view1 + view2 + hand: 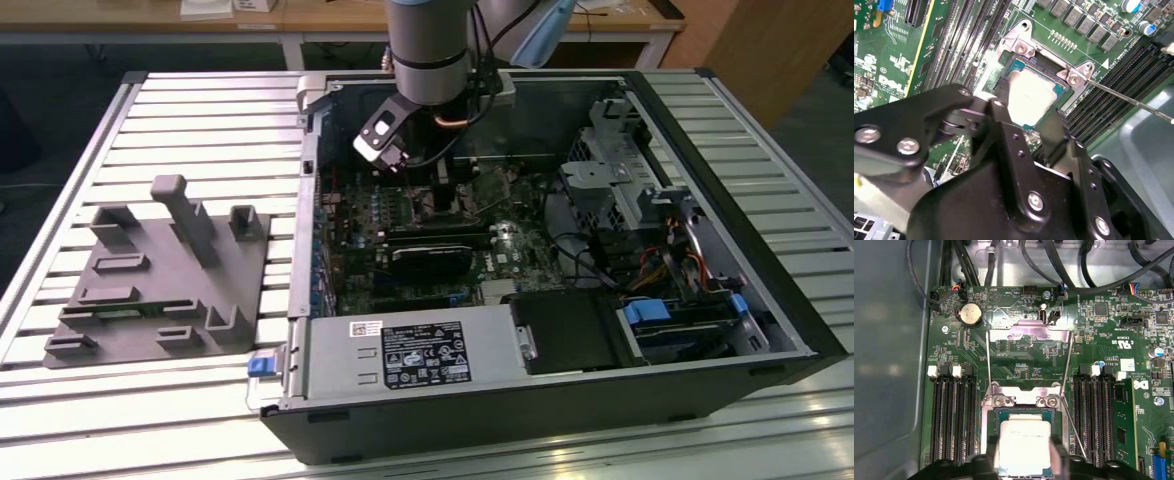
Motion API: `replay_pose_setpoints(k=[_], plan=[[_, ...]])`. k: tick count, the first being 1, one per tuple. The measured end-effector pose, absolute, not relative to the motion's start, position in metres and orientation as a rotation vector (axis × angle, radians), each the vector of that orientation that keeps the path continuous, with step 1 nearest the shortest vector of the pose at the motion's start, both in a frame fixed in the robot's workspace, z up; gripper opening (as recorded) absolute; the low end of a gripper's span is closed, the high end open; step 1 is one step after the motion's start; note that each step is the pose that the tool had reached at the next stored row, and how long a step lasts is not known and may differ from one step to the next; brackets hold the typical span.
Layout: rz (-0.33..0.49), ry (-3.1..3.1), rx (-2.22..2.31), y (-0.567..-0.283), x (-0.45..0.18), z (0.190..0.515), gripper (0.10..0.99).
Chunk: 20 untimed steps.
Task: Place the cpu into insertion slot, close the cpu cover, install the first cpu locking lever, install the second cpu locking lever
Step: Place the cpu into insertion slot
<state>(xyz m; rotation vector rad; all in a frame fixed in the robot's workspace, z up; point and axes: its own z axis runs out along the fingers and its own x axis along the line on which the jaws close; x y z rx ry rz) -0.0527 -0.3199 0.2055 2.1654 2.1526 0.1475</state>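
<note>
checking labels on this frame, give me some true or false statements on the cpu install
1. The cpu cover is closed over the cpu. False: it is swung open, away from the insertion slot, and the chip's top is bare.
2. The gripper grips the cpu by two opposite sides. True.
3. The computer case lies with its open side up. True.
4. The grey fixture sits inside the case. False: it lies on the table, at the exterior view's left of the case.
</note>
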Motion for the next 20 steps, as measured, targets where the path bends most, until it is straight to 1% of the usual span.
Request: replay_pose_setpoints(k=[1,2,4,5,7,8,10,16,20], plan=[[0.147,2.153,2.165,-0.3199,-0.0527,0.2055,0.463],[0.148,2.153,2.165,-0.3199,-0.0527,0.2056,0.463],[0.148,2.153,2.165,-0.3199,-0.0527,0.2057,0.345],[0.148,2.153,2.165,-0.3199,-0.0527,0.2057,0.345],[0.147,2.153,2.165,-0.3199,-0.0527,0.2058,0.227],[0.147,2.153,2.165,-0.3199,-0.0527,0.2058,0.227],[0.147,2.153,2.165,-0.3199,-0.0527,0.2059,0.110],[0.147,2.153,2.166,-0.3199,-0.0527,0.2061,0.106],[0.107,2.173,2.186,-0.3199,-0.0513,0.2058,0.106]])
